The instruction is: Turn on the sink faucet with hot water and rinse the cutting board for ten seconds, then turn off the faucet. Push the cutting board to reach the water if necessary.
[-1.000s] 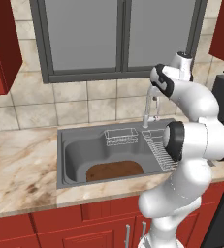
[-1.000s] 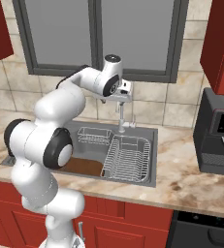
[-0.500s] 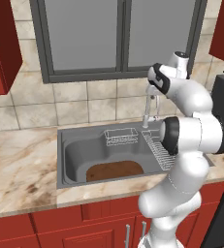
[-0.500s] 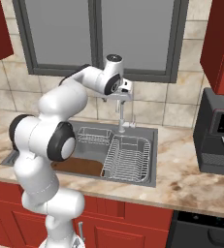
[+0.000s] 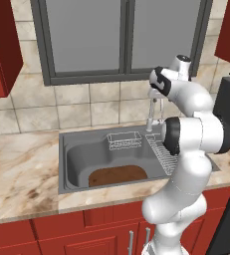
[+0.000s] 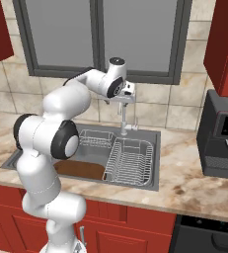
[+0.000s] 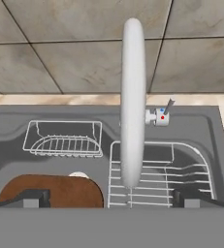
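Observation:
The sink faucet (image 7: 133, 101) is a thin chrome gooseneck at the back rim of the sink (image 5: 74, 149), with a small lever (image 7: 165, 113) at its base pointing up and right. My gripper (image 7: 111, 199) hangs open just above the spout's arch (image 5: 152, 110) and looks down along it, its fingertips (image 7: 34, 198) wide apart with nothing between them. In the front part of the basin lies the cutting board (image 5: 117, 175) (image 6: 81, 170) (image 7: 50, 189), flat, dark brown and left of the spout's mouth. The water is out of view; no stream leaves the spout.
A wire dish rack (image 6: 130, 160) (image 7: 157, 174) fills the basin's right side below the spout. A small wire basket (image 5: 124, 140) (image 7: 62, 138) hangs at the back wall. A dark coffee machine (image 6: 224, 138) stands on the counter to the right. Window and tiled wall lie behind.
The arm's elbow has shifted a little. The gripper stays open above the faucet, almost where it was.

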{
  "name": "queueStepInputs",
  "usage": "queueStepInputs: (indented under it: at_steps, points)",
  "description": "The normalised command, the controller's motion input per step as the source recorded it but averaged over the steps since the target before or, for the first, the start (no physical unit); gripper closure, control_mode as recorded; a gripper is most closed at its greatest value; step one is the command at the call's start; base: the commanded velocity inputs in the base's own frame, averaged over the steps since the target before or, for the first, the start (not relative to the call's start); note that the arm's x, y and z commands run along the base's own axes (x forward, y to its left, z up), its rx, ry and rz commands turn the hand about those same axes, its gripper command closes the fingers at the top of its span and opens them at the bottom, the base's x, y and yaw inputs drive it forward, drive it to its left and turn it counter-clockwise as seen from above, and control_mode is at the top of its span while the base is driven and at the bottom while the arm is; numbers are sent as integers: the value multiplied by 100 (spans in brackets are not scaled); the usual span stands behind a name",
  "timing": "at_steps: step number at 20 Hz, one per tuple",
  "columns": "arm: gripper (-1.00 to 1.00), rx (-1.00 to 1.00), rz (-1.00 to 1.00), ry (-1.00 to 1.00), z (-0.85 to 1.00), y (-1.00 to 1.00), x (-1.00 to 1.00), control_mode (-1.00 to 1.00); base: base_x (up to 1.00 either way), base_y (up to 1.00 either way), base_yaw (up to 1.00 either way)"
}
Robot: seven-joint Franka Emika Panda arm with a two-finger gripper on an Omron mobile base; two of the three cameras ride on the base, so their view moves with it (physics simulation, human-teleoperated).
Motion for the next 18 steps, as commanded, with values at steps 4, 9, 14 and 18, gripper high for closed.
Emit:
queueStepInputs:
  at_steps: [4,9,14,18]
  points:
    - [-100,1,0,-3,-11,-1,23,-100,0,0,0]
    - [-100,2,0,-3,-3,-5,23,-100,0,0,0]
    - [-100,2,0,-1,-1,-7,19,-100,0,0,0]
    - [-100,2,0,0,-2,-8,19,-100,0,0,0]
